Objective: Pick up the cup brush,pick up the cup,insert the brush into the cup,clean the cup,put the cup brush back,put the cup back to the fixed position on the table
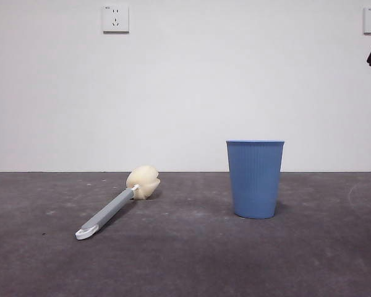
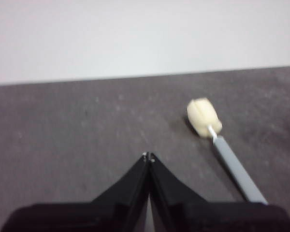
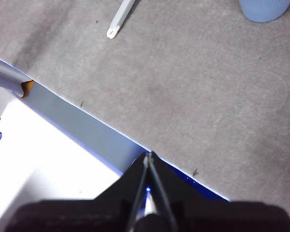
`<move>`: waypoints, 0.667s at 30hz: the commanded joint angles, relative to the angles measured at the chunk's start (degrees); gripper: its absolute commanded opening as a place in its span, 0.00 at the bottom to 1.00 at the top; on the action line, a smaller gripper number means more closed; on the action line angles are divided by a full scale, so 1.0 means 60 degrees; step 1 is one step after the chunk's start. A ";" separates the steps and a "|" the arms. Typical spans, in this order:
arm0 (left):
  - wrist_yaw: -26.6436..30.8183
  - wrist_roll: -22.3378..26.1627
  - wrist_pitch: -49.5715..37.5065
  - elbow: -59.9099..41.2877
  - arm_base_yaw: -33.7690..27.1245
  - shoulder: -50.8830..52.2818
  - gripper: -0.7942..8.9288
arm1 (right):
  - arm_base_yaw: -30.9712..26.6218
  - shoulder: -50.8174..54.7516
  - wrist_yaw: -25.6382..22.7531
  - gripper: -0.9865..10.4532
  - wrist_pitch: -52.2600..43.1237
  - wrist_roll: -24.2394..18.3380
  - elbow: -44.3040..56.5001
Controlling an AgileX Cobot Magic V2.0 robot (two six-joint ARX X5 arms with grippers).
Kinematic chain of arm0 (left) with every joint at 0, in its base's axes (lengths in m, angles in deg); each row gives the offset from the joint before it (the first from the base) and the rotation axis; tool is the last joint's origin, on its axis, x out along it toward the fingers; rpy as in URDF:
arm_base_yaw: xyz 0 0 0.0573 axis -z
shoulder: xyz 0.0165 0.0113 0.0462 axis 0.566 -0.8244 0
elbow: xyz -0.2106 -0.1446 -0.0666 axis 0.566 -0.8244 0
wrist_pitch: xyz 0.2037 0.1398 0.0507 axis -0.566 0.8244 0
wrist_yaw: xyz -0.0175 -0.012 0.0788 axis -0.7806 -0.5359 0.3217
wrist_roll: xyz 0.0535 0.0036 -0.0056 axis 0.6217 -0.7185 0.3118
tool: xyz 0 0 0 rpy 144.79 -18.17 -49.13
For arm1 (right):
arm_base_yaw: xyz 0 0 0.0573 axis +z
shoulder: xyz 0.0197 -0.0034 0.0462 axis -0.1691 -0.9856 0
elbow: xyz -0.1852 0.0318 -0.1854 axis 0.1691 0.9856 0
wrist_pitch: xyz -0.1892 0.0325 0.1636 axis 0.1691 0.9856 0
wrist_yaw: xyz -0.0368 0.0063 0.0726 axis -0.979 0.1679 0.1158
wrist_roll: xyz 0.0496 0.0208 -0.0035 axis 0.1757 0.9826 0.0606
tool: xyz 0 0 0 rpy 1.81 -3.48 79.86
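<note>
While flat, cup brush (image 1: 114,208) points sponge forward

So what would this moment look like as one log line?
cup brush: lying on table | cup: upright, untouched | left gripper: shut, empty | right gripper: shut, empty
</note>
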 commanded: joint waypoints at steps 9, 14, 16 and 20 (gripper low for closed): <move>0.0022 -0.0135 0.0678 -0.0124 -0.0025 0.0022 0.08 | 0.0004 0.0015 -0.0029 0.09 -0.0033 0.0066 -0.0047; 0.0004 -0.0135 0.0674 -0.0124 -0.0025 0.0018 0.08 | 0.0004 0.0015 -0.0029 0.09 -0.0033 0.0066 -0.0047; 0.0004 -0.0135 0.0678 -0.0124 -0.0025 0.0018 0.08 | 0.0004 0.0015 -0.0029 0.09 -0.0033 0.0062 -0.0047; 0.0004 -0.0135 0.0678 -0.0124 -0.0025 0.0018 0.08 | 0.0004 0.0015 -0.0029 0.09 -0.0033 0.0066 -0.0047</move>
